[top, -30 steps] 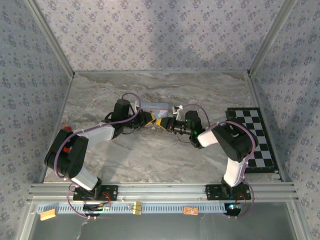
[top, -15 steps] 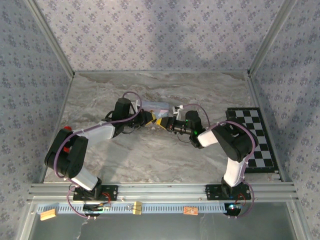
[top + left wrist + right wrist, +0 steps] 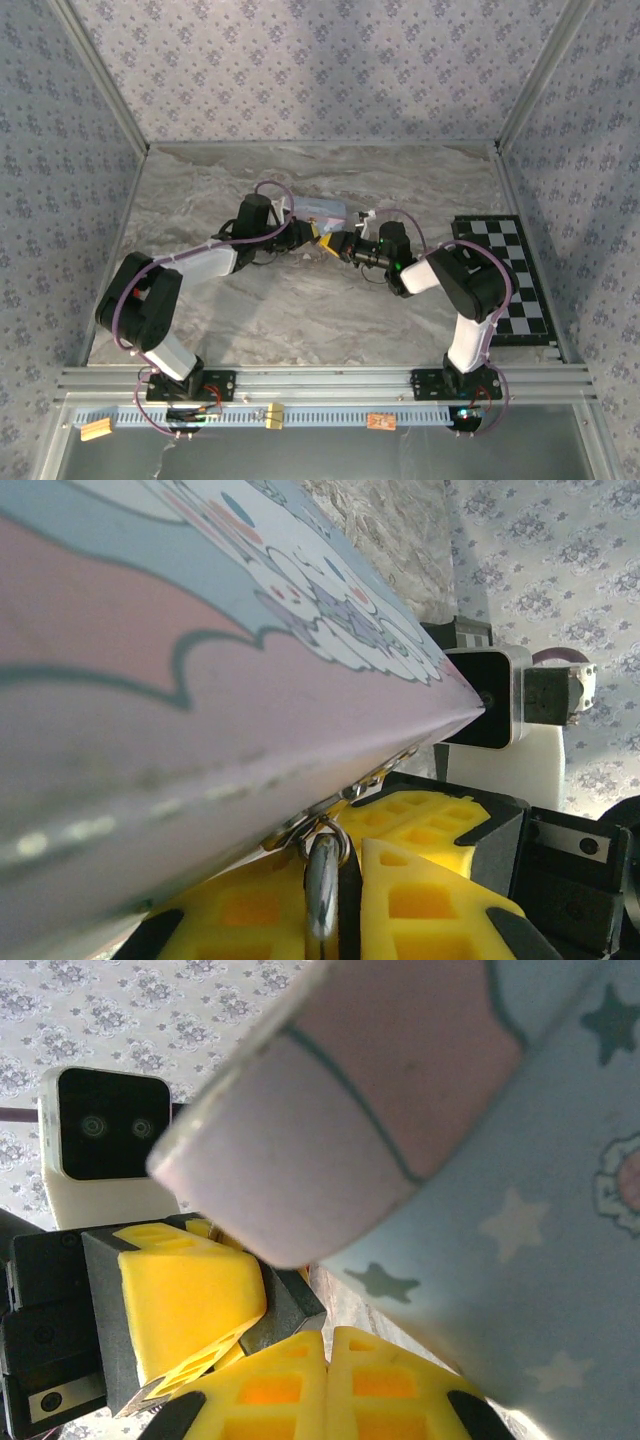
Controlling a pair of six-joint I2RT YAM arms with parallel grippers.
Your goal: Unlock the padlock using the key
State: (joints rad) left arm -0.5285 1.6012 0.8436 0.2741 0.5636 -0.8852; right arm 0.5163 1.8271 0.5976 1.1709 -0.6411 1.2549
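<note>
The pastel blue-pink tin [image 3: 322, 210] lies at mid-table, with both grippers meeting at its near side. In the left wrist view the tin [image 3: 200, 680] looms close. A small silvery-and-dark piece, the padlock [image 3: 322, 895], hangs by a ring from the tin's clasp. My left gripper [image 3: 335, 872] [image 3: 305, 236] is shut on it between its yellow pads. My right gripper [image 3: 328, 1360] [image 3: 337, 243] is shut just under the tin's corner [image 3: 330, 1140], its pads pressed together. No key shows between them. The two grippers almost touch.
A black-and-white checkerboard mat [image 3: 505, 275] lies at the right edge of the marble table [image 3: 300, 320]. Patterned walls enclose the back and both sides. The left arm's yellow finger [image 3: 190, 1290] and wrist camera [image 3: 105, 1130] sit right next to my right gripper.
Both grippers and the tin have shifted a little to the right, staying pressed together. The left wrist has moved along with the tin.
</note>
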